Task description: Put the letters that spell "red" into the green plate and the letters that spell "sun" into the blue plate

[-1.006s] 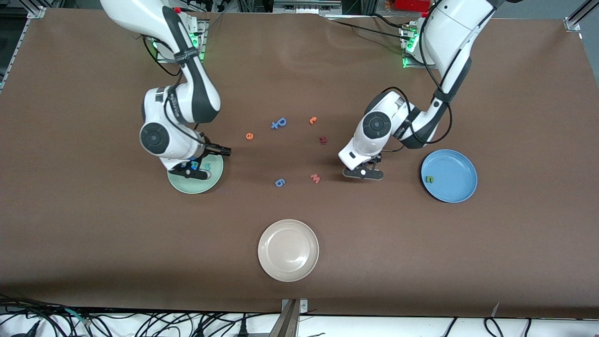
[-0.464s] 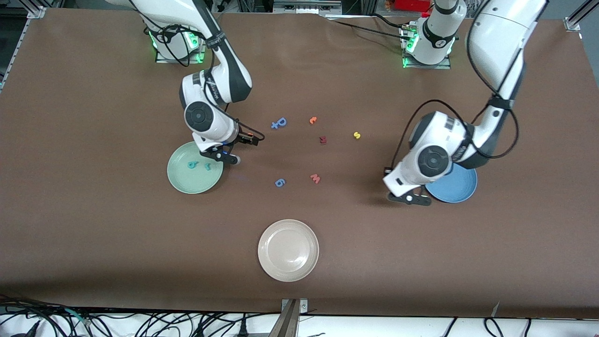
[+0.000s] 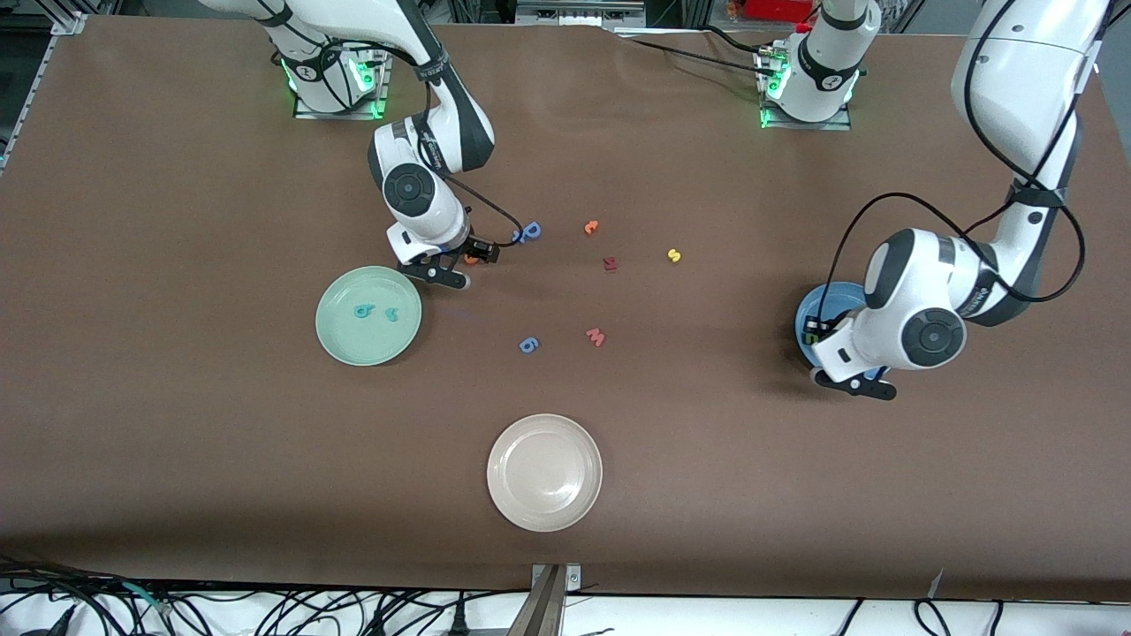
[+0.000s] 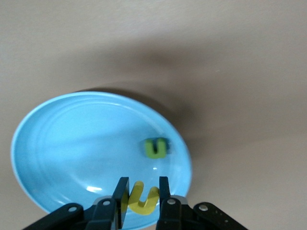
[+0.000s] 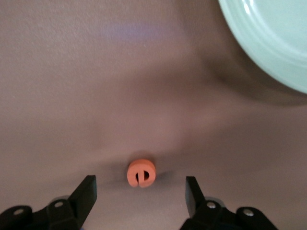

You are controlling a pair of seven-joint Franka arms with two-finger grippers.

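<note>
Yellow "u" (image 4: pixel 140 198) sits clamped in the left end effector (image 3: pixel 853 385), newly carried over the blue plate (image 3: pixel 808 311) beside its one green "n" (image 4: pixel 157 147); the right end effector (image 5: pixel 140 191), fingers apart, has left the green plate (image 3: pixel 340 340) for the orange "e" (image 5: pixel 141 173). Two teal letters (image 3: pixel 375 312) lie plated, apparently; yellow "s" (image 3: pixel 673 256) stays mid-bench

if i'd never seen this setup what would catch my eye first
Likely the left gripper over the blue plate, pinching a yellow u above the green n lying in it. Then the right gripper, open, straddling the orange e on the table beside the green plate.
</note>
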